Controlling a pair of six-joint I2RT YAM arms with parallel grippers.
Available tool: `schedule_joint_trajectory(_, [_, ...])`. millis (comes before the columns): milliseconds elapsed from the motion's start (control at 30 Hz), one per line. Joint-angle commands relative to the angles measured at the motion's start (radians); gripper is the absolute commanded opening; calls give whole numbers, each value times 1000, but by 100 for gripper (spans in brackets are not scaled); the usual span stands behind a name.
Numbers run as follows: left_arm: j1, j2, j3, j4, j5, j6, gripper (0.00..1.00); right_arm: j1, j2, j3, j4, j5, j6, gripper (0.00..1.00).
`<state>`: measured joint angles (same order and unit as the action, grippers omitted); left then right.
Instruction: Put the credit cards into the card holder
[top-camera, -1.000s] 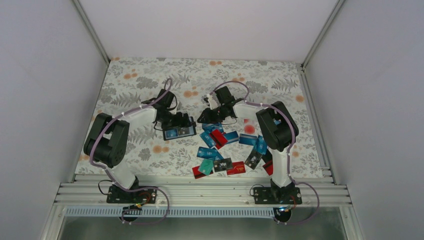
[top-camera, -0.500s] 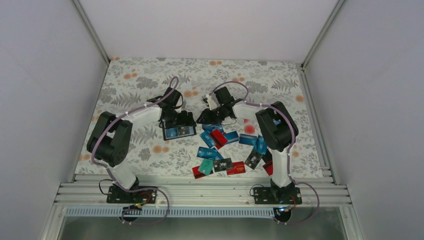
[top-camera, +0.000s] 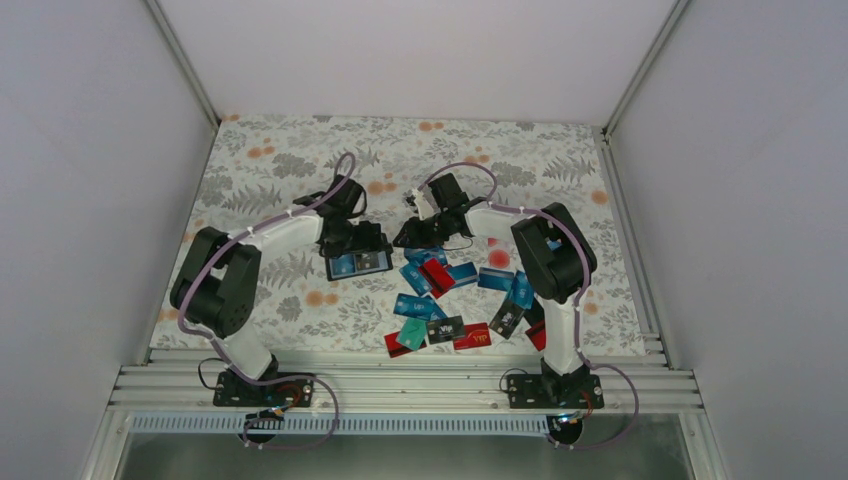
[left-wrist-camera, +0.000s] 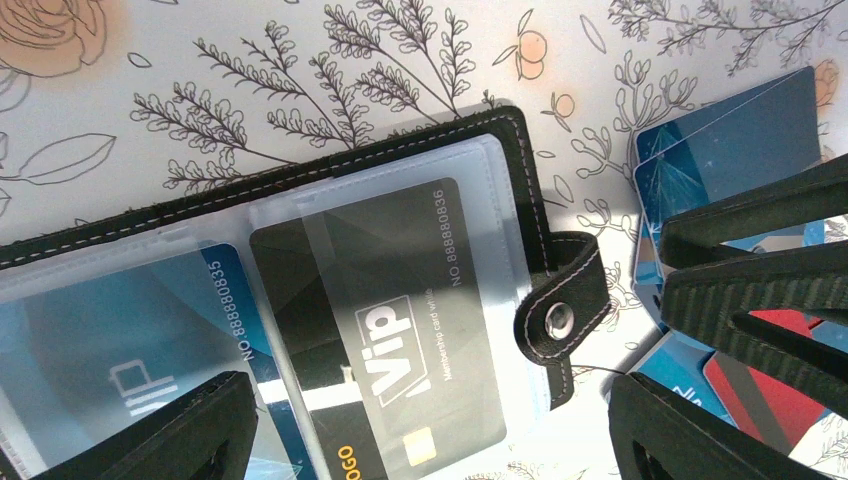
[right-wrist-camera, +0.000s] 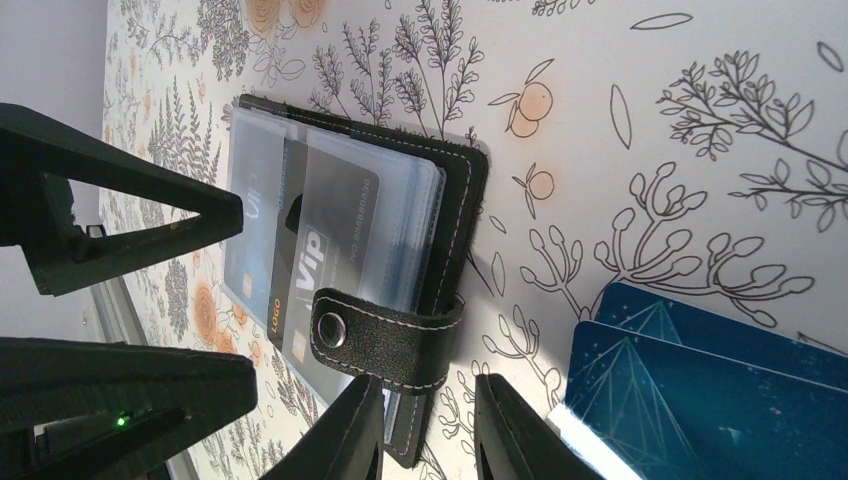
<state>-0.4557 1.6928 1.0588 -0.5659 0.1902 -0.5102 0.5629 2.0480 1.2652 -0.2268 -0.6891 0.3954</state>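
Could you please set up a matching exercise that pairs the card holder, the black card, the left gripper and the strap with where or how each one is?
Things:
1. card holder
2. black card
3. left gripper
4. strap

Place or state:
a. tucked inside a clear sleeve
b. jaws wide apart, above the open holder
c. lying open on the flower-patterned table
d. unfastened, sticking out past the holder's edge

Pairs: 1-c, 2-a, 3-b, 4-d
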Motion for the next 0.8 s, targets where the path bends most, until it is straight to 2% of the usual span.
schedule_joint_trajectory(0, [-13, 4, -1, 4, 3, -19, 87, 8, -3, -5, 16, -14, -5, 25])
schedule_joint_trajectory(767, [-50, 70, 2, 11, -30, -45, 87, 8, 0, -7, 12, -16, -7, 24])
